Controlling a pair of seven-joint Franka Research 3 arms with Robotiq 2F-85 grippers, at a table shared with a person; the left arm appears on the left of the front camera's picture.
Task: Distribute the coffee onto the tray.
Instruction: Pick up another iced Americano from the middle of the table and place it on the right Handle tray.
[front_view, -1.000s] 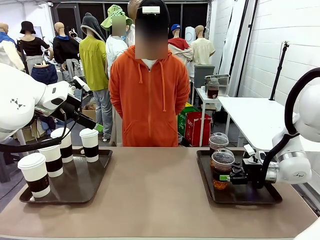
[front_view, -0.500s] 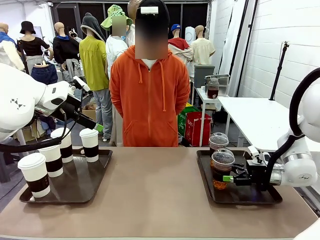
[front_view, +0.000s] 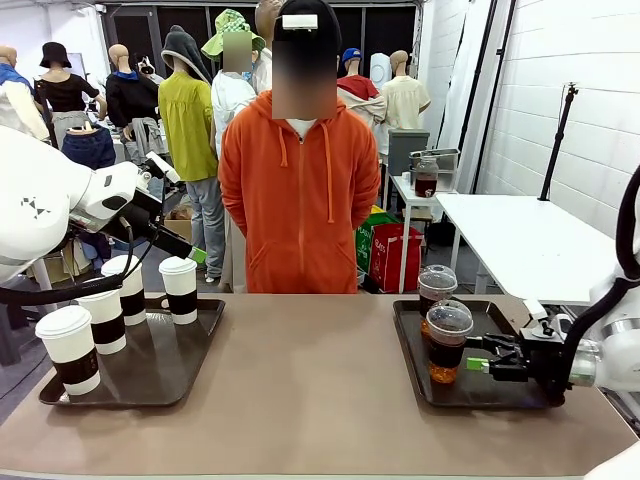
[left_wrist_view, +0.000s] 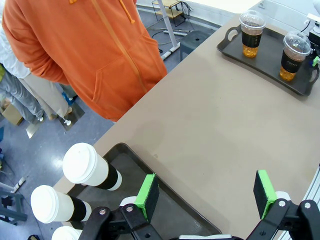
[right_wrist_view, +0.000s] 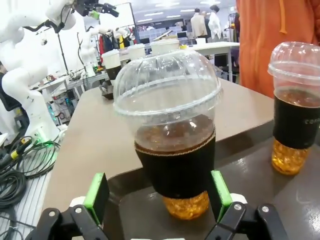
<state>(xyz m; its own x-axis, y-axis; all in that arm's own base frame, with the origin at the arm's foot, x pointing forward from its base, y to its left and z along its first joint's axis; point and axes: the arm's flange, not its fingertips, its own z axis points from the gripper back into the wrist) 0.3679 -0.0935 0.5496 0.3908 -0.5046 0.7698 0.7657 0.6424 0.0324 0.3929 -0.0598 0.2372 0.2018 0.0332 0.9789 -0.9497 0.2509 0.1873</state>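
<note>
A clear dome-lidded cup (right_wrist_view: 175, 145) of brown drink stands on the dark tray (right_wrist_view: 280, 195), just past the wide-open right hand (right_wrist_view: 157, 192). A second cup (right_wrist_view: 296, 105) stands farther back.

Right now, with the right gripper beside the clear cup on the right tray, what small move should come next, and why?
Probably draw the right gripper further back, clear of the near clear plastic dome-lidded cup. Its jaws stand open, and the cup stands upright on the dark right tray, beside the second clear cup, so nothing seems left to hold.
</note>
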